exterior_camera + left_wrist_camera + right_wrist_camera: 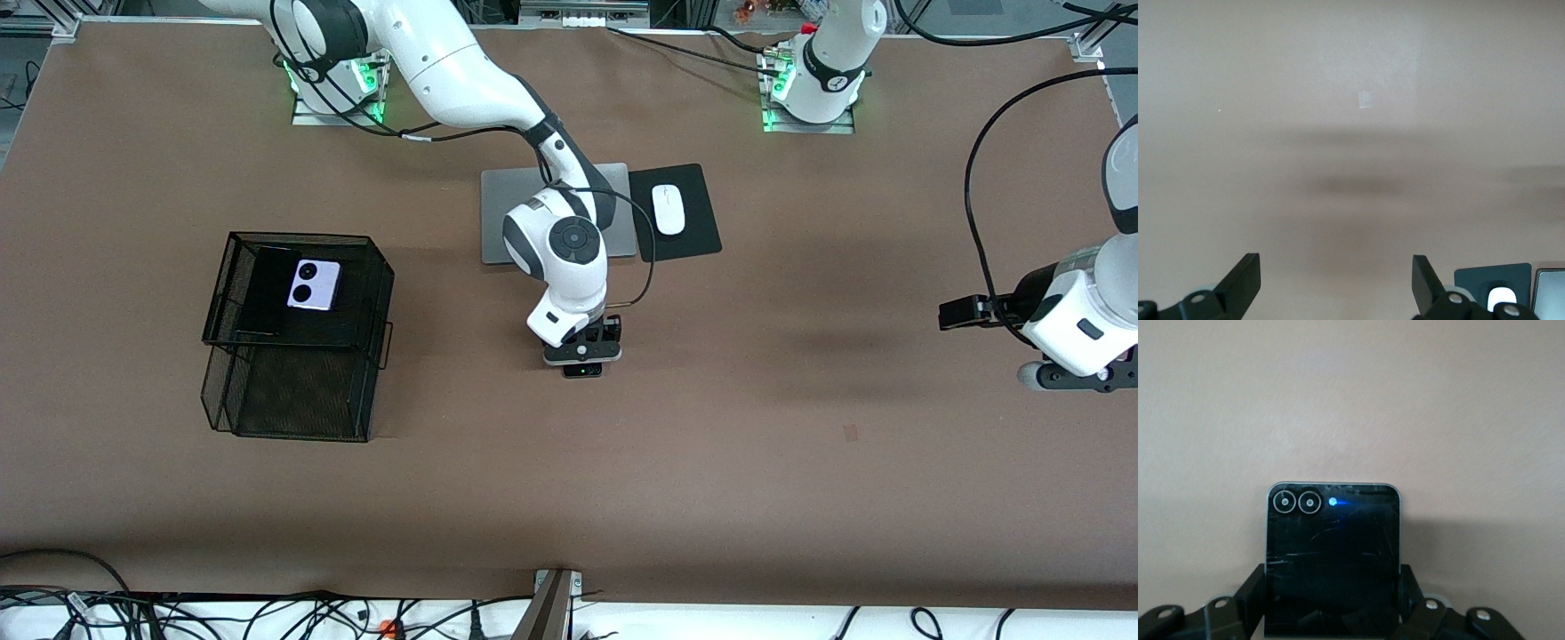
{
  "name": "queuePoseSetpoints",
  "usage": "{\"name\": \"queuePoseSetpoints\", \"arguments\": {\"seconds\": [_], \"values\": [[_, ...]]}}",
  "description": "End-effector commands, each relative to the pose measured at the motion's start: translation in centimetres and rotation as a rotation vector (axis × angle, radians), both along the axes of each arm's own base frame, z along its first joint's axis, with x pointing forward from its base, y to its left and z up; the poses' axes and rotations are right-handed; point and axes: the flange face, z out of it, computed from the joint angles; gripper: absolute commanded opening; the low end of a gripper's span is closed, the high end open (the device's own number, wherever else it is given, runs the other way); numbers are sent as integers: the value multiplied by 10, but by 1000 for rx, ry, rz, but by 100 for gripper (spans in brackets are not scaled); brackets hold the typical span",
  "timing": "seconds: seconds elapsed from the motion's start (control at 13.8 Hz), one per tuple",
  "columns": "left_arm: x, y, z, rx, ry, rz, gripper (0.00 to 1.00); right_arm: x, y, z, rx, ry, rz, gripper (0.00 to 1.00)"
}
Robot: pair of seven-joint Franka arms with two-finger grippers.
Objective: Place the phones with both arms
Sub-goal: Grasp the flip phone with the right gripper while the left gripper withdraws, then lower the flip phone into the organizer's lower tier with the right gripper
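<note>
Between the right pincer's [1331, 613] clenched fingers [1251, 593]: small black phone [1331, 553], flat on tabletop [1351, 400]; no legible writing. Left pincer [1336, 283] released, waiting.

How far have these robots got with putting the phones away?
Done: a lilac-white phone lies in the mesh basket, beside a long black one. In hand: the right gripper is shut on a small black phone on the table. Left: carrying it over. The left gripper waits open, empty.
</note>
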Motion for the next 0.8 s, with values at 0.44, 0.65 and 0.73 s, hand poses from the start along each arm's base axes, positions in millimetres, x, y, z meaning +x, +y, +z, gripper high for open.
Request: {"name": "queuePoseSetpoints", "arguments": {"seconds": [0.44, 0.65, 0.73], "values": [[-46, 37, 79, 89, -35, -80, 100, 113, -199, 213, -144, 30, 34, 0], [-60, 49, 97, 90, -45, -103, 100, 130, -293, 240, -216, 99, 41, 0], [-65, 56, 99, 90, -26, -142, 100, 135, -322, 243, -209, 118, 52, 0]]}}
